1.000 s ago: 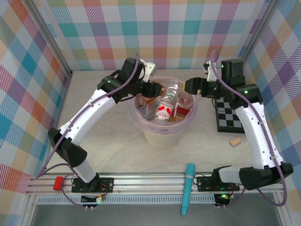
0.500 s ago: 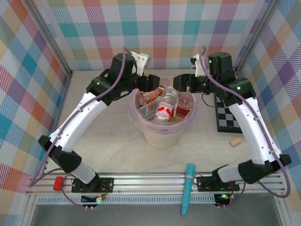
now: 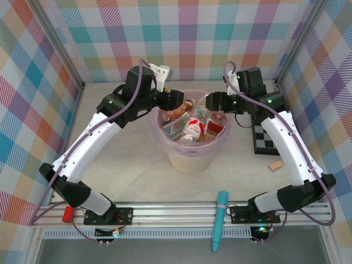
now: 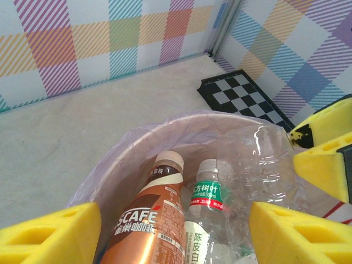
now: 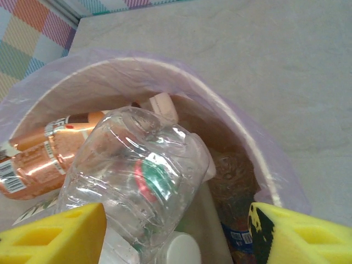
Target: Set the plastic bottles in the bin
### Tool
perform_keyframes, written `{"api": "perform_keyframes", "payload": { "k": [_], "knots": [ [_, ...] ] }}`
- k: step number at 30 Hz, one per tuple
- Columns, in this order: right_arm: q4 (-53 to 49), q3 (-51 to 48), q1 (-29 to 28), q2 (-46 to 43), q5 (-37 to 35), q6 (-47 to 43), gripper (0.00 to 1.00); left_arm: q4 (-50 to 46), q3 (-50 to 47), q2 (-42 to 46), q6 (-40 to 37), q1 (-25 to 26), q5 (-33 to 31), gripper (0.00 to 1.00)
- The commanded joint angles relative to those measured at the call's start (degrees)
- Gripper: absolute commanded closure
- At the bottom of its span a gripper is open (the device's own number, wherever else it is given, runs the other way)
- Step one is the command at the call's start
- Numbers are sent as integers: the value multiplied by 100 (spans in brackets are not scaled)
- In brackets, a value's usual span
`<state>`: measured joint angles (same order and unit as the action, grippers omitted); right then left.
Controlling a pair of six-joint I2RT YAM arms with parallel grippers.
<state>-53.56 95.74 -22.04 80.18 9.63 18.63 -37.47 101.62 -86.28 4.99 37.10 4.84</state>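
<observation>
Left gripper (image 3: 175, 100) and right gripper (image 3: 213, 102) both hover spread and empty over the far rim of the bin (image 3: 190, 159), mid-tabletop. Plastic bottles (image 3: 192, 125) lie piled inside, including a copper-brown bottle (image 4: 151, 231) and a clear bottle (image 5: 137, 181). Looks like drop-off. Best to lift straight up so the fingers don't snag the pink liner (image 5: 278, 184), then swing out.

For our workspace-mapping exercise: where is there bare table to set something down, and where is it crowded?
Free: tabletop between bin and near rail; strip between bin and back wall. Crowded: bin full of bottles; checkered board and small tan block on the right.
</observation>
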Motion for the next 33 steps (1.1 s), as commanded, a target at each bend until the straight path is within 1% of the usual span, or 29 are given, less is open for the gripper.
{"api": "perform_keyframes", "payload": {
  "k": [1, 3, 8, 10, 12, 14, 19, 21, 24, 27, 29, 33],
  "knots": [
    [-102, -100, 43, -152, -21, 27, 31, 116, -85, 163, 54, 47, -18, 28],
    [-139, 16, 51, -139, 12, -19, 31, 122, -130, 171, 63, 44, -31, 28],
    [-515, 822, 86, -129, -81, -327, 30, 96, -178, 206, 55, 42, -116, 28],
    [-600, 962, 87, -227, -106, -392, 30, 90, -208, 232, 46, 37, -191, 27],
    [-617, 885, 62, -338, -145, -411, 30, 125, -245, 252, 54, 43, -244, 27],
    [-675, 781, -28, -425, -39, -344, 31, 199, -296, 242, 87, 44, -267, 27],
    [-470, 438, -648, -745, -252, -42, 37, 231, -241, 95, 172, 42, -242, 27],
    [-423, 316, -754, -763, -324, 4, 39, 257, -225, 68, 210, 47, -182, 27],
    [-332, 45, -784, -716, -425, 35, 40, 291, -240, 57, 269, 37, -176, 27],
    [-200, -283, -781, -671, -714, 43, 41, 293, -330, 110, 300, 38, -203, 27],
    [-138, -349, -758, -607, -864, 1, 41, 264, -369, 147, 300, 42, -201, 27],
    [-45, -304, -714, -472, -844, -53, 42, 241, -395, 212, 309, 41, -186, 27]
  ]
}}
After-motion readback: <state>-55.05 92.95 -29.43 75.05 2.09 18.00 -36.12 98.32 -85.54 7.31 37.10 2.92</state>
